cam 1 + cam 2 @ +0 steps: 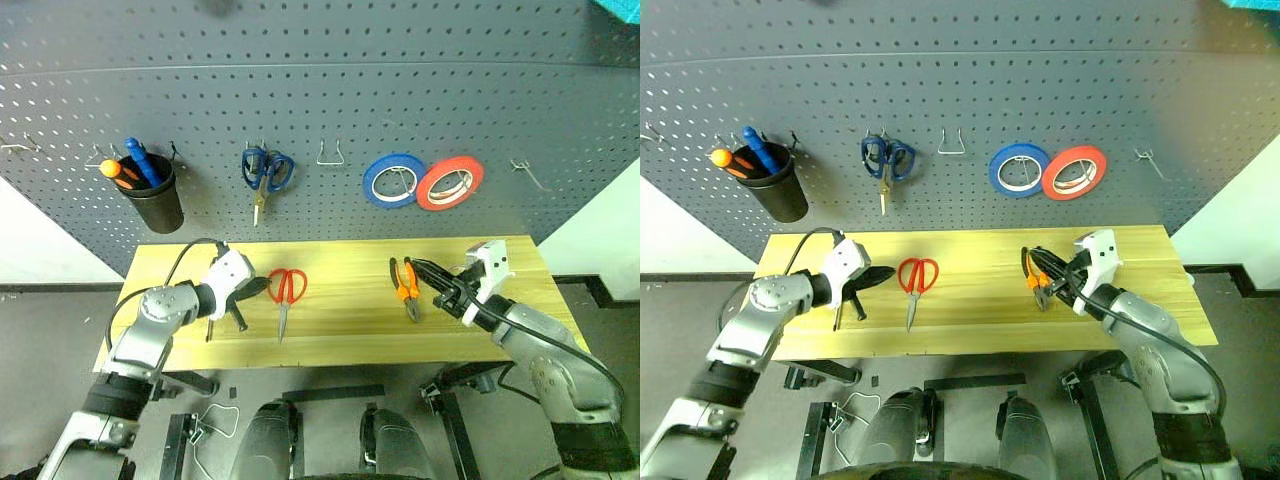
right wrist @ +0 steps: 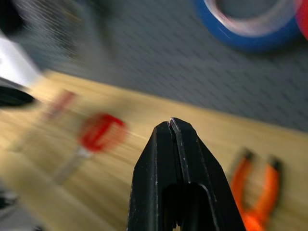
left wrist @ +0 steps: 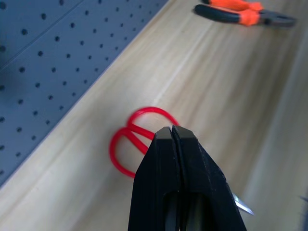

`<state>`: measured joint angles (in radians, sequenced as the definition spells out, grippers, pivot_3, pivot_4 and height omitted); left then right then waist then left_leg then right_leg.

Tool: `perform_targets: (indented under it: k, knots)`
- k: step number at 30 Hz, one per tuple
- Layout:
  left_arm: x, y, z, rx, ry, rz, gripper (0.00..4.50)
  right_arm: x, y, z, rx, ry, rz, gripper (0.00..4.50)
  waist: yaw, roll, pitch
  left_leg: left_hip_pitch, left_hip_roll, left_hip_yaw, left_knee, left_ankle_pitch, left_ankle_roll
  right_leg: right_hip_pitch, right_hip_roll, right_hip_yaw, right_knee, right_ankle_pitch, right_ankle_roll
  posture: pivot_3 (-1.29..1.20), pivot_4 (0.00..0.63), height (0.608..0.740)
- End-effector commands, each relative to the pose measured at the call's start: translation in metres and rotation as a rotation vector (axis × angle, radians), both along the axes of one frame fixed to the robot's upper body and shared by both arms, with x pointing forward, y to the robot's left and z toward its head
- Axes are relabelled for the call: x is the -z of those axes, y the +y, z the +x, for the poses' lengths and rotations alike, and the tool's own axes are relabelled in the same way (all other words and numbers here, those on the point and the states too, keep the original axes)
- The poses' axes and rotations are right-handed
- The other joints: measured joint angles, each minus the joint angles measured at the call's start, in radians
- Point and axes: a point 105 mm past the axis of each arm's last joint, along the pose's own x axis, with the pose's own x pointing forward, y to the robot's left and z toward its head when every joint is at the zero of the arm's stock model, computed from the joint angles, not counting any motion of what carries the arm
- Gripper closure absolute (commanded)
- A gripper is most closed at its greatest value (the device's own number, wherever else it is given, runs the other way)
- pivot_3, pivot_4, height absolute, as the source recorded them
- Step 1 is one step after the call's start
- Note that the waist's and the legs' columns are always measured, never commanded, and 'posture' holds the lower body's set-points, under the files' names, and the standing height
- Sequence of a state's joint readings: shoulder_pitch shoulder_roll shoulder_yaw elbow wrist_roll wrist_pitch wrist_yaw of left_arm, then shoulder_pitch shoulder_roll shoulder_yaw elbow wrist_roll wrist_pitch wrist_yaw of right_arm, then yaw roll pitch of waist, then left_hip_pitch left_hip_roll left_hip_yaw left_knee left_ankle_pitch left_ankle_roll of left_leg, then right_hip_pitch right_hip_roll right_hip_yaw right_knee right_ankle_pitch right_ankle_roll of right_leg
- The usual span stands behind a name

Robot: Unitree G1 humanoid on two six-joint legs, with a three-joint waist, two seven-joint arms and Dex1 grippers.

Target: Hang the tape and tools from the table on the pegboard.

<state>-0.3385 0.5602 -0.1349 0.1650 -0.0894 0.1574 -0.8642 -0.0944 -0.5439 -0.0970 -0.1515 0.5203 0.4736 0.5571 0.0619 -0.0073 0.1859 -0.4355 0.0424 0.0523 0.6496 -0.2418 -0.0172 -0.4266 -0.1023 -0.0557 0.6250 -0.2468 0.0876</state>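
Lying mid-table (image 1: pixel 350 325), red-handled scissors (image 1: pixel 286 292), pliers (image 1: pixel 405 286) well apart

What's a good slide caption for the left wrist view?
Shut left hand poised over the red-handled scissors on the wooden table, orange-and-black pliers beyond.

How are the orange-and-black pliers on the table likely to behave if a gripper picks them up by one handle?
The pliers lie flat on the table. Being jointed metal, they are probably rigid but heavy at the head, so they may swing nose-down. The other handle could flop open at the pivot. The coated handles likely offer decent grip.
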Motion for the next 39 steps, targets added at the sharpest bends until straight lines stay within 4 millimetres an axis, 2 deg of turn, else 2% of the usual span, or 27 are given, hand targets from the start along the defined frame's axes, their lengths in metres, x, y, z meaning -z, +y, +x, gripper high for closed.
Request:
perform_targets:
  k: [1, 4, 8, 14, 22, 25, 29, 36, 39]
  knots:
    - [-0.006, -0.013, 0.002, 0.056, -0.032, -0.006, 4.49, 0.000, -0.003, 0.005, -0.008, -0.007, -0.034, 4.32, 0.000, -0.001, 0.010, 0.000, 0.000, 0.000, 0.000, 0.000, 0.000, -0.001, 0.000, 0.000, 0.001, -0.001, 0.001, 0.06, 0.236, 0.716]
    - [-0.007, -0.019, 0.002, 0.059, -0.013, -0.049, 4.50, 0.005, -0.005, 0.007, -0.008, 0.013, -0.068, 3.59, -0.002, 0.000, 0.022, 0.000, 0.000, 0.000, 0.002, 0.000, 0.001, -0.002, 0.000, 0.000, 0.005, -0.001, 0.002, 0.06, 0.237, 0.716]
    - [-0.001, -0.028, -0.004, 0.084, 0.040, -0.088, 4.50, 0.016, -0.017, 0.009, 0.030, 0.057, -0.149, 2.17, -0.008, 0.000, 0.031, 0.000, 0.002, -0.001, 0.005, 0.000, 0.000, -0.001, 0.001, 0.000, 0.006, -0.002, 0.002, 0.06, 0.239, 0.716]
    - [-0.004, -0.025, -0.001, 0.097, 0.040, -0.073, 4.50, 0.018, -0.033, 0.015, 0.070, 0.093, -0.226, 0.02, -0.023, 0.000, 0.034, -0.003, 0.003, -0.001, 0.013, 0.000, 0.000, 0.000, 0.001, 0.000, 0.007, -0.001, 0.001, 0.06, 0.239, 0.716]
    - [-0.011, -0.019, 0.004, 0.070, 0.030, -0.073, 4.50, 0.012, -0.042, 0.024, 0.103, 0.085, -0.263, 0.02, -0.022, -0.001, 0.038, -0.003, 0.003, -0.002, 0.013, 0.000, 0.000, -0.001, 0.002, 0.000, 0.007, -0.001, 0.001, 0.06, 0.242, 0.716]
    - [-0.013, -0.018, 0.009, 0.038, 0.025, -0.101, 3.97, 0.013, -0.042, 0.024, 0.089, 0.091, -0.278, 0.00, -0.021, -0.001, 0.039, -0.003, 0.003, -0.002, 0.014, 0.000, 0.000, -0.001, 0.001, 0.000, 0.007, -0.001, 0.001, 0.06, 0.243, 0.716]
    - [-0.007, -0.019, 0.010, 0.047, 0.020, -0.051, 2.58, 0.015, -0.043, 0.023, 0.075, 0.107, -0.284, 0.00, -0.022, -0.001, 0.039, -0.004, 0.003, -0.002, 0.014, 0.000, 0.000, -0.001, 0.001, 0.000, 0.007, -0.001, 0.001, 0.06, 0.246, 0.716]
    - [-0.007, -0.027, 0.009, 0.077, 0.034, -0.068, 0.15, 0.017, -0.051, 0.024, 0.104, 0.116, -0.307, 0.00, -0.023, -0.002, 0.043, -0.004, 0.003, -0.002, 0.014, 0.000, 0.000, -0.001, 0.001, 0.000, 0.007, -0.001, 0.001, 0.05, 0.249, 0.716]
    - [-0.006, -0.029, 0.010, 0.083, 0.035, -0.065, 0.04, 0.017, -0.055, 0.026, 0.132, 0.118, -0.315, 0.00, -0.023, -0.002, 0.044, -0.004, 0.003, -0.002, 0.014, 0.000, 0.000, -0.001, 0.001, 0.000, 0.007, -0.001, 0.001, 0.04, 0.251, 0.716]
